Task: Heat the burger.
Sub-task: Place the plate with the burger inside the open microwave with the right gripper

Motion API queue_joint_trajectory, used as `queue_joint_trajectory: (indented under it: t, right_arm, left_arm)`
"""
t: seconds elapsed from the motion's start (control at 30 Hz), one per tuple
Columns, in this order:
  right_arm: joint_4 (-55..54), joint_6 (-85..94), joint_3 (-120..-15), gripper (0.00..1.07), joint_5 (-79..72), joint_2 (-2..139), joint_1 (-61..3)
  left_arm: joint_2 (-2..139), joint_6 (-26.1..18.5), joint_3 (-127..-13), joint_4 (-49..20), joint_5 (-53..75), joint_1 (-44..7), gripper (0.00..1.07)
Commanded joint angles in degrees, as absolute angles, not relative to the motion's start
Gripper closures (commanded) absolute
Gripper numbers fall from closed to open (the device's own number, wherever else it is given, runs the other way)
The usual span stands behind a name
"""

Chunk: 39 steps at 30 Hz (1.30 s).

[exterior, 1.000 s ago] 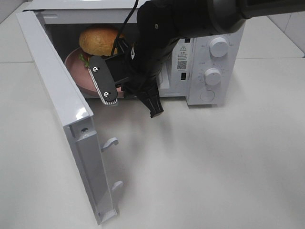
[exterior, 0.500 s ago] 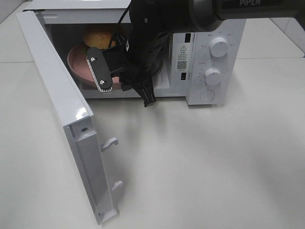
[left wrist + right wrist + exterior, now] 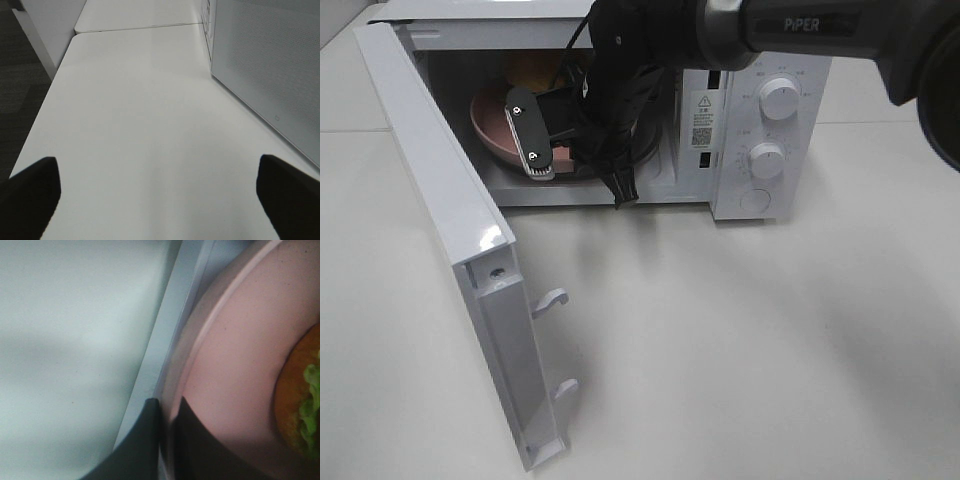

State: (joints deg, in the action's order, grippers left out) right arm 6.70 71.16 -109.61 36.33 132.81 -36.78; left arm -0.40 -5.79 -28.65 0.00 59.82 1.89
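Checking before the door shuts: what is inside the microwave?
A pink plate carrying the burger, its rim held by the right gripper. The arm hides the microwave's middle.

I count one microwave (image 3: pixel 722 192), two knobs (image 3: pixel 779 98) on it, two hooks (image 3: pixel 551 299) on its door (image 3: pixel 430 185), one pink plate (image 3: pixel 490 130), one burger (image 3: pixel 295 390).

The exterior camera is mounted high in front and faces steeply down on the flat white bench (image 3: pixel 750 340) from middling range. The boxy white microwave oven (image 3: pixel 770 110) lies along the frame's upper edge, and its open white door (image 3: pixel 450 250) runs down the left. The left wrist camera sits low, looking along that same bench past the left claw (image 3: pixel 160 200) towards a perforated pale panel (image 3: pixel 270 70). The right wrist camera is very close, behind the right claw (image 3: pixel 167 440). It is filled by the round pink plate (image 3: pixel 235 365), which the exterior view shows inside the oven.
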Motion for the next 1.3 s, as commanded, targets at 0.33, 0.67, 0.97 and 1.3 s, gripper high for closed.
queue_joint_trajectory:
  t: [0.33, 0.67, 0.97, 1.3]
  right_arm:
    - [6.36, 70.65, -116.02, 1.07, 35.52, 135.85, -35.52]
    - [6.76, 70.70, -117.00, 1.07, 34.78, 137.17, -35.07]
    - [6.53, 70.13, -119.81, 1.07, 34.95, 139.00, -34.66]
    - [6.02, 70.13, -119.81, 1.07, 34.49, 139.52, -34.09]
  left_arm:
    - [-1.43, -5.50, -28.53, -0.34, 59.30, 2.12, 0.06]
    - [-1.43, -5.50, -28.53, -0.34, 59.30, 2.12, 0.06]
    - [-1.43, -5.50, -28.53, -0.34, 59.30, 2.12, 0.06]
    - [-1.43, -5.50, -28.53, -0.34, 59.30, 2.12, 0.06]
